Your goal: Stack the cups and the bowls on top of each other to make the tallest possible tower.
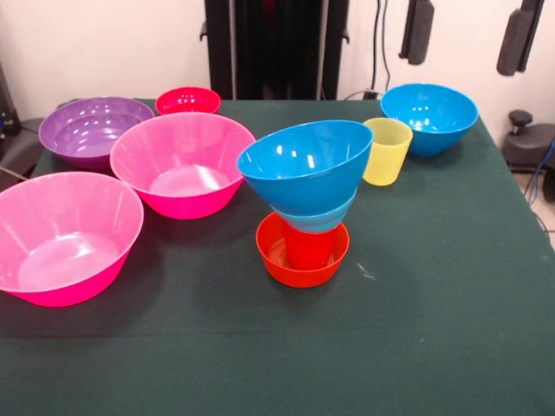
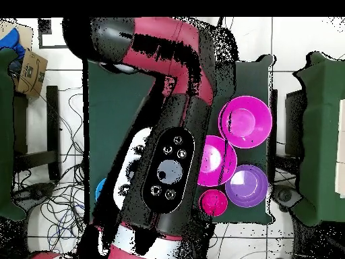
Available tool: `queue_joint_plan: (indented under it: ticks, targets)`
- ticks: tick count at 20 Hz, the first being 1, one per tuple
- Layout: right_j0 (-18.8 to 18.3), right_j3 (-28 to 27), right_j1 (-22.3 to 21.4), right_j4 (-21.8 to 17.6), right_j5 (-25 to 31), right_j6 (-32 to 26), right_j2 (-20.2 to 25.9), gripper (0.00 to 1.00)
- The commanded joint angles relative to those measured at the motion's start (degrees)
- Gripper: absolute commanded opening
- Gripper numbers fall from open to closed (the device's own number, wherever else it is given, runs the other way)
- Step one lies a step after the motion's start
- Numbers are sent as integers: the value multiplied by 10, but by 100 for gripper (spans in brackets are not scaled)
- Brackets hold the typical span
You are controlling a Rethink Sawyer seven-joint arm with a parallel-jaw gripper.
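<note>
The gripper hangs at the upper right of the front view, its two black fingers spread apart, and in the overhead view the red and black arm [image 2: 168, 135] sprawls across the middle of the table and hides whatever is beneath it. On the green table [image 1: 434, 329], the tower [image 1: 305, 208] stands near the centre: a small orange bowl [image 1: 302, 264] at the bottom, a red cup [image 1: 308, 249] sitting inside it, a small light-blue bowl [image 1: 321, 217] on the cup, and a large blue bowl [image 1: 305, 165] on top, tipped clearly toward the picture's left. Just behind the tower, on its right, stands the yellow cup [image 1: 387, 151], with a second blue bowl [image 1: 429, 117] beyond it. To the left lie two large pink bowls [image 1: 182, 163], one near [image 1: 65, 236] the left edge, then a purple bowl [image 1: 91, 130] and a small red bowl [image 1: 187, 100] at the back. These pieces look like light, stiff, glossy plastic, probably slippery, so a pinch across a thin rim seems the likeliest hold. The yellow cup, narrow and upright, looks easiest to take by its wall. The leaning top bowl could slide off if nudged.
</note>
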Motion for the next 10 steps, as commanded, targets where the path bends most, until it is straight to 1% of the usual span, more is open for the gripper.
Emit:
queue_joint_plan:
  ticks: [1, 2, 4, 6, 10]
  targets:
    - [13, 112, 17, -37, -39, 134, 25, 100]
    - [15, 116, 18, -32, -45, 158, 20, 100]
    - [17, 120, 19, -26, -44, 190, 13, 100]
    - [18, 126, 19, -23, -40, 212, 8, 100]
    - [18, 145, 18, -25, -62, 222, 14, 100]
